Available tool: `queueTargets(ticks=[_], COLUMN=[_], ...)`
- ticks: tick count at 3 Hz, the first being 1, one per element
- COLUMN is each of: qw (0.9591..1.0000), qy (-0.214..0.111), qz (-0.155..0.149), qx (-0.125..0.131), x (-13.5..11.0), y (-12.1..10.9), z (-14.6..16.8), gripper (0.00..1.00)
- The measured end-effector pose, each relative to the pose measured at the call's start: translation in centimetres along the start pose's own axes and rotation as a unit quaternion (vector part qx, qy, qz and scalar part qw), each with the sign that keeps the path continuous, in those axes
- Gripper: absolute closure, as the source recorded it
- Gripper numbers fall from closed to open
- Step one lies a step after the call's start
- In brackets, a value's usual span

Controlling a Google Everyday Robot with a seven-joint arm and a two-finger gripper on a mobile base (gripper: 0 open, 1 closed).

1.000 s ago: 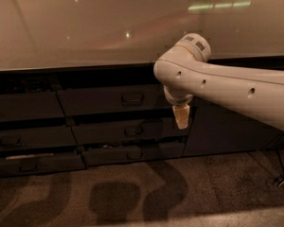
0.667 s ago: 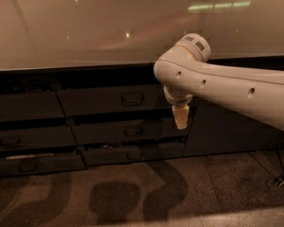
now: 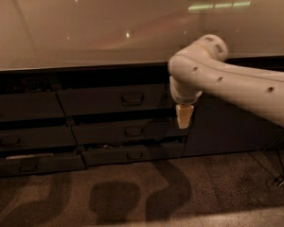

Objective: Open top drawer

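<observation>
1. Top drawer point(image 3: 104, 100): centre column, directly under counter point(image 3: 85, 37) edge; handle point(image 3: 132, 99) mid-panel.
2. Gripper point(image 3: 184, 116): points down near drawer's right end, to the right of and lower than handle, apart from it. Can't tell if clenched or released.
3. Arm point(image 3: 236, 86) comes in from right.
4. Shallower drawer point(image 3: 109, 132) just below; shadows on floor point(image 3: 217, 188).
</observation>
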State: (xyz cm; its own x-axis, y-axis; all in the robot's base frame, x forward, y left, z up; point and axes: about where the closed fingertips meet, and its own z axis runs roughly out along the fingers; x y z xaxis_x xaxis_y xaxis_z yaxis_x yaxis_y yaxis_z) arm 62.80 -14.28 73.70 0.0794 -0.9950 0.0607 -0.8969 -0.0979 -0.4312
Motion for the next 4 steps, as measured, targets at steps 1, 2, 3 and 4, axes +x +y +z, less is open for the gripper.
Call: queueTargets(ticks=[1, 2, 3, 4], qw=[0.9943, 0.9920, 0.9923, 0.9948], qy=[-0.094, -0.113, -0.111, -0.087], qz=[0.036, 0.045, 0.044, 0.047], qx=[0.035, 0.033, 0.034, 0.026], x=[1.7, 3.3, 3.1, 3.6], y=[-1.0, 0.1, 0.0, -1.0], z=[0.3, -0.3, -0.2, 1.7], gripper=[0.00, 0.00, 0.00, 0.00])
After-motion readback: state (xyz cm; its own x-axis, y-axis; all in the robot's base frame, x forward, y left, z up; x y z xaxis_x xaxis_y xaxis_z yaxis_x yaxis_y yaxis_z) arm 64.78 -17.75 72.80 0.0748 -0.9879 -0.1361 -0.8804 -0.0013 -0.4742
